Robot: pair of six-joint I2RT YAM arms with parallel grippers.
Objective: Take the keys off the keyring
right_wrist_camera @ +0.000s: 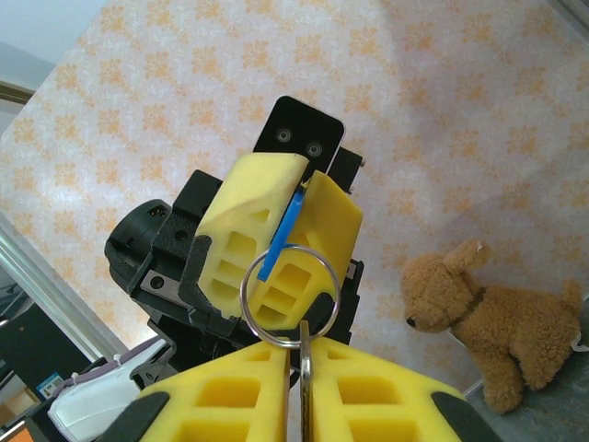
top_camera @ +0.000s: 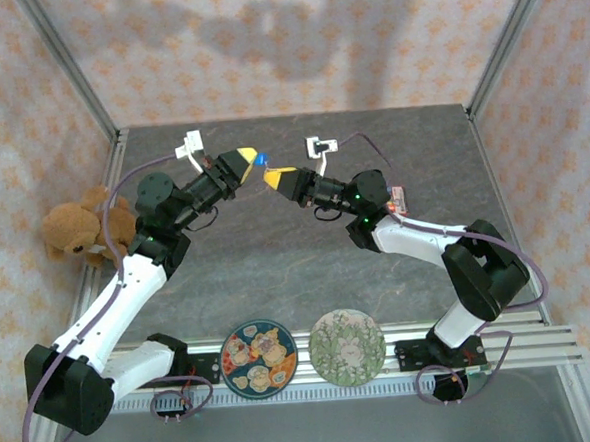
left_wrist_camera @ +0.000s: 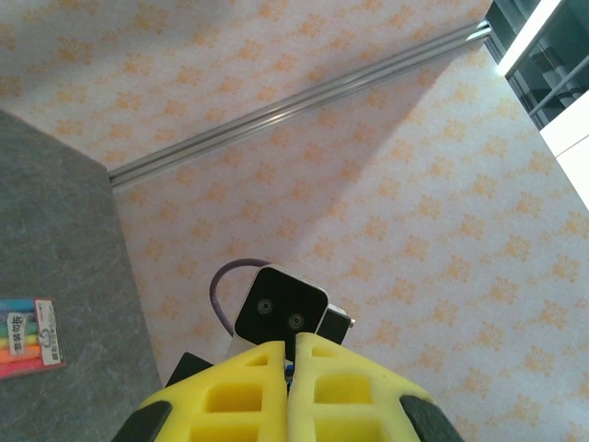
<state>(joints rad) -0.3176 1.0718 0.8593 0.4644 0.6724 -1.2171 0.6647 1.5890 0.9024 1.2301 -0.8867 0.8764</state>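
**Desk:** What did the shot show, L to R?

**Photog:** Both arms were raised over the grey counter [top_camera: 278, 262], tips nearly meeting above its far half. The left pincer [top_camera: 254, 156] was pressed together on a thin blue piece [top_camera: 260, 159]. The right pincer [top_camera: 269, 178] sat just beside it, lower and to the right.

**Desk:** And the ring?

**Photog:** It was in the air between the two, clear of the counter. In the right wrist cam the metal ring [right_wrist_camera: 243, 295] hung in front of the left pincer's yellow pads [right_wrist_camera: 230, 239], and the blue piece [right_wrist_camera: 283, 235] ran from the gap between the pads down to the ring. A metal key [right_wrist_camera: 305, 368] hung from the ring's bottom, edge-on between the right pincer's pads [right_wrist_camera: 230, 396].

**Desk:** Anything else in frame?

**Photog:** A teddy bear [top_camera: 75, 229] was at the counter's left edge. Two patterned plates [top_camera: 260, 356] lay by the arm bases. A pack of highlighters [left_wrist_camera: 28, 333] lay flat on the counter in the left wrist cam.
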